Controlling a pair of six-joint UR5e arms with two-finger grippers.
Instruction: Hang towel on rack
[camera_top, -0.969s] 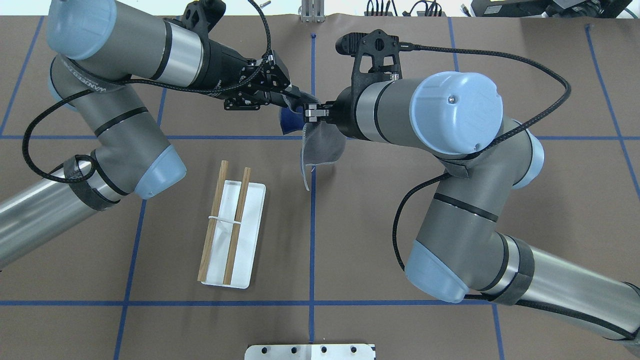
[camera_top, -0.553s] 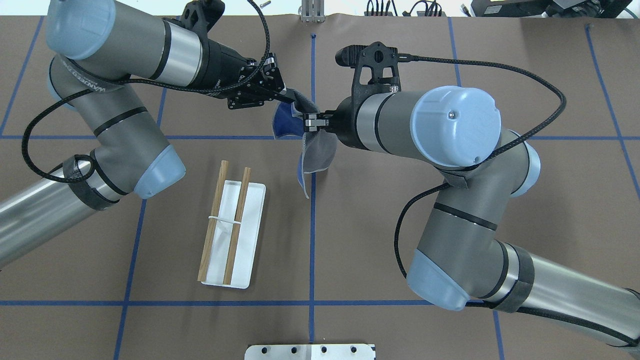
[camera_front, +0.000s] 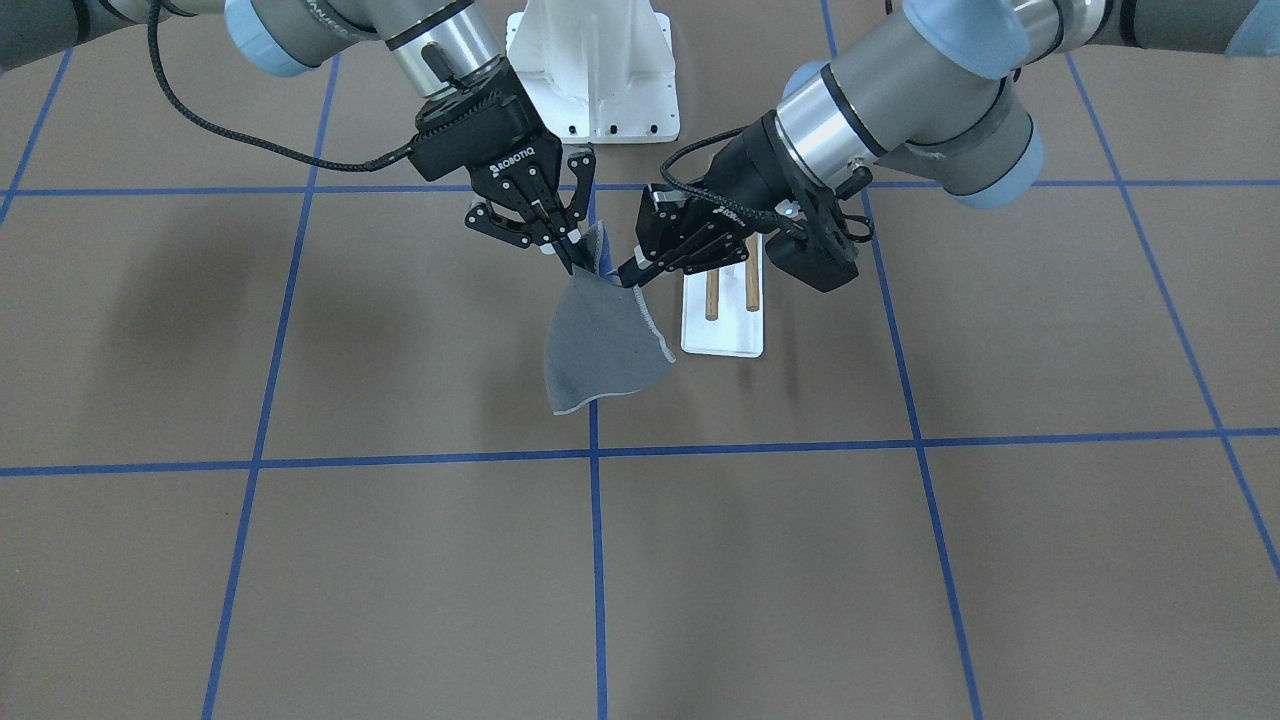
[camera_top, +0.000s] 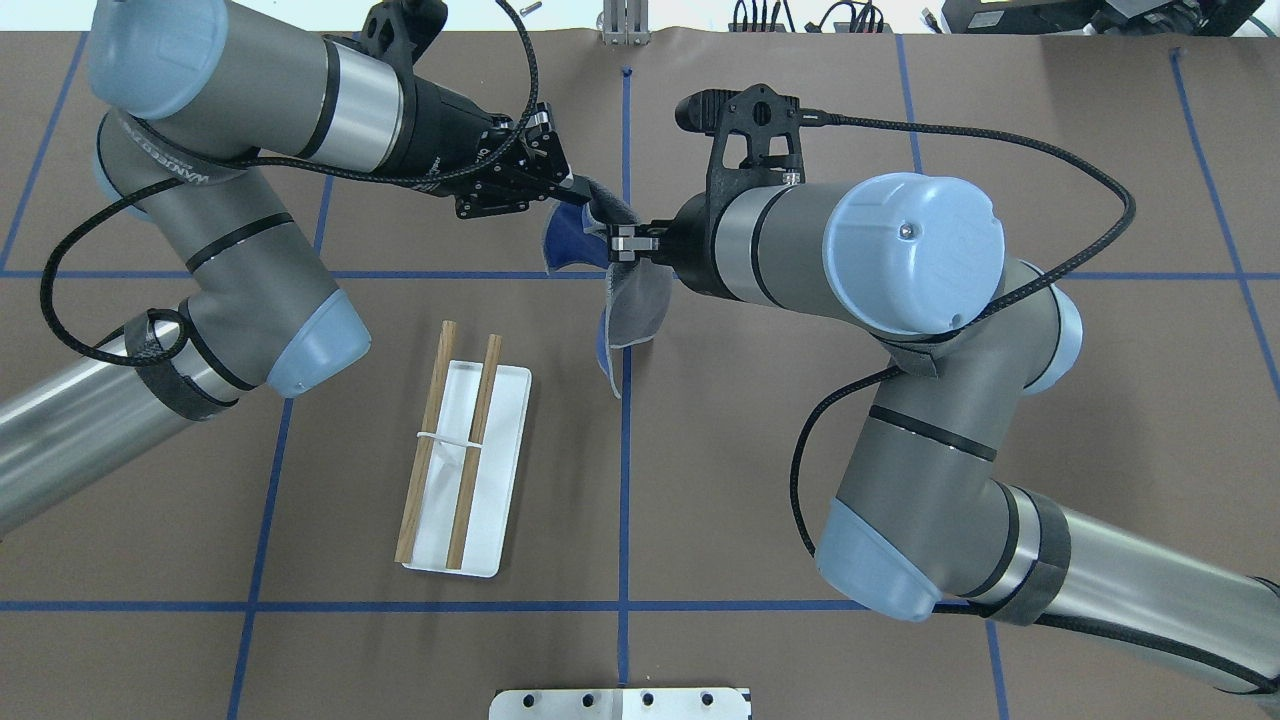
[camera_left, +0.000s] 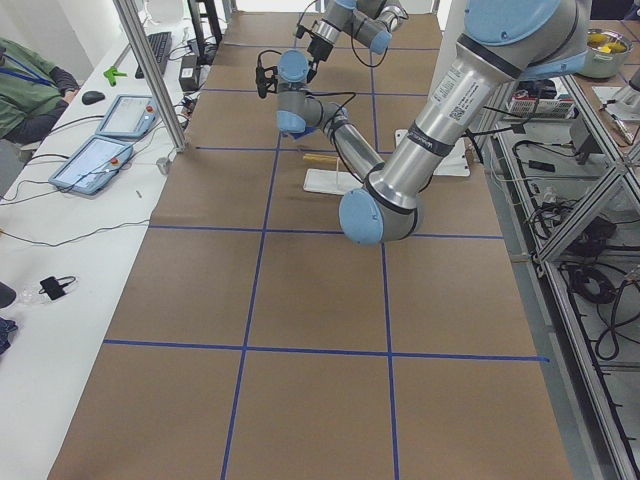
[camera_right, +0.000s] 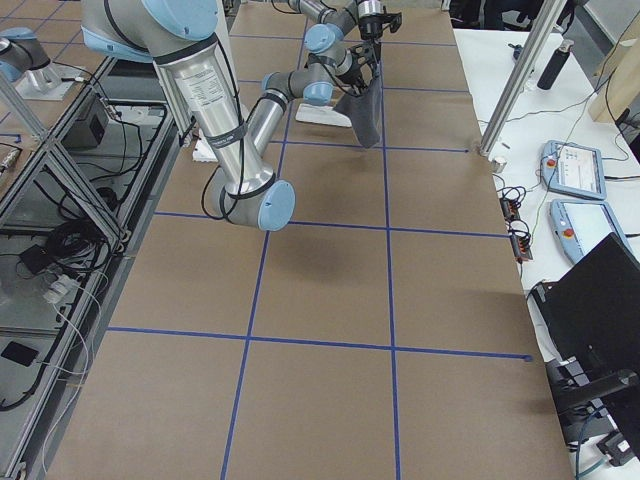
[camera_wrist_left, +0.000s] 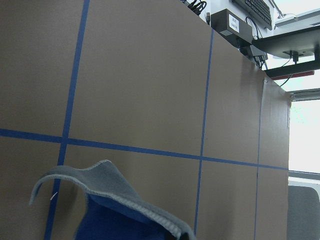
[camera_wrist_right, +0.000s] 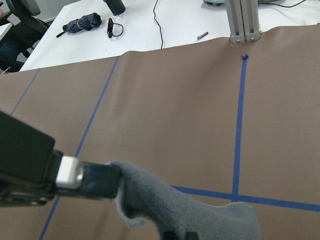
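left claw (camera_front: 630, 276), right claw (camera_front: 571, 259) pinch towel (camera_front: 600, 345); rack (camera_front: 722, 338) nearby, pedestal (camera_front: 592, 70) apart.

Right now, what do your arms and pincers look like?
The left arm and right arm: grey tubes, silver bands, pale blue joint caps, black braided cables. The left pincer and right pincer: black linkage fingers; white ROBOTIQ lettering on the right one.
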